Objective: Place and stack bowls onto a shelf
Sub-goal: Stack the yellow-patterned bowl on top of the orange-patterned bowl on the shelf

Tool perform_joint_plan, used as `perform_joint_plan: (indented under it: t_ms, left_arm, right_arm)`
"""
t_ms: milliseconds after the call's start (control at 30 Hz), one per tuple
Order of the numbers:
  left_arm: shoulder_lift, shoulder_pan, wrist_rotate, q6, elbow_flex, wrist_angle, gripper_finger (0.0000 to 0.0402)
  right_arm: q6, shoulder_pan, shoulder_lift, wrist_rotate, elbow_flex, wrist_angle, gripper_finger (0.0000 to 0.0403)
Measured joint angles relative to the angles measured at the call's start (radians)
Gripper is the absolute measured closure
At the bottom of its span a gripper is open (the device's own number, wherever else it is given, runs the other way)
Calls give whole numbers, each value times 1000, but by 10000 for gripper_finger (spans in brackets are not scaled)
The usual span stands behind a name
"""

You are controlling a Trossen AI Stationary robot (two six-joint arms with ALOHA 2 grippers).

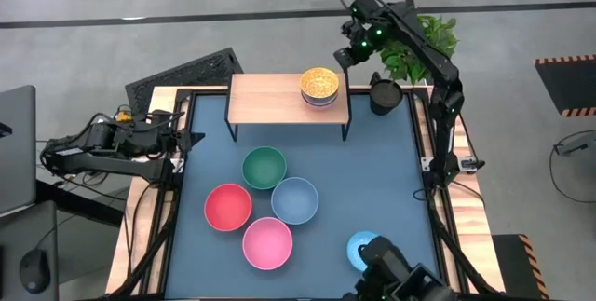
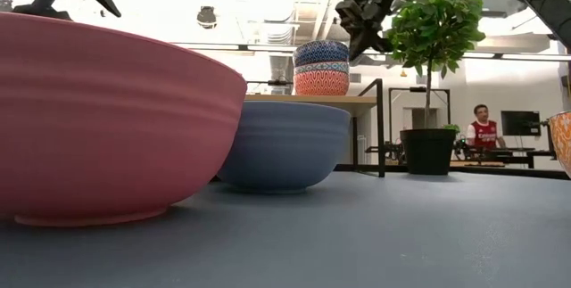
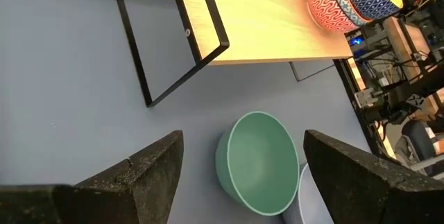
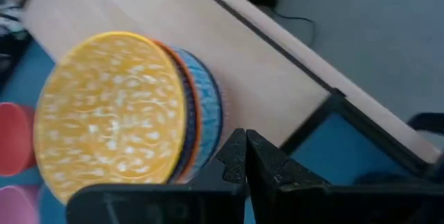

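Observation:
The light-wood shelf (image 1: 275,99) stands at the table's far edge. On its right part sits a stack of three small patterned bowls (image 1: 319,86), yellow one on top (image 4: 111,106), orange one at the bottom (image 2: 321,81). The green (image 1: 264,168), red (image 1: 228,207), grey-blue (image 1: 295,199) and pink (image 1: 267,242) bowls rest upright on the table's middle. A bright blue small bowl (image 1: 361,247) sits near the near edge. My right gripper (image 1: 354,52) hovers shut above and just beyond the stack (image 4: 246,156). My left gripper (image 1: 191,140) waits open at the left edge, facing the green bowl (image 3: 257,158).
A potted plant (image 1: 424,45) in a black pot stands at the far right corner, beside the shelf. The shelf's left half (image 3: 263,23) is bare wood. A dark mount (image 1: 400,278) covers part of the near edge. A person (image 2: 483,132) sits far behind.

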Motion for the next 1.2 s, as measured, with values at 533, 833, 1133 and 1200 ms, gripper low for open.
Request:
perform_joint_plan:
  t_ms: [533,833,1133,1200]
  left_arm:
    - [0,0,-2,-46,0,0,118]
    - [0,0,-10,-50,0,0,118]
    - [0,0,-18,-50,0,0,118]
    - [0,0,-18,-50,0,0,118]
  right_arm:
    - [-62,-33,19,-154,-38,26,379]
    - [-71,-23,19,-196,-121,51,371]
    - [-73,-16,19,-214,-147,67,378]
    - [-75,-16,19,-215,-147,67,373]
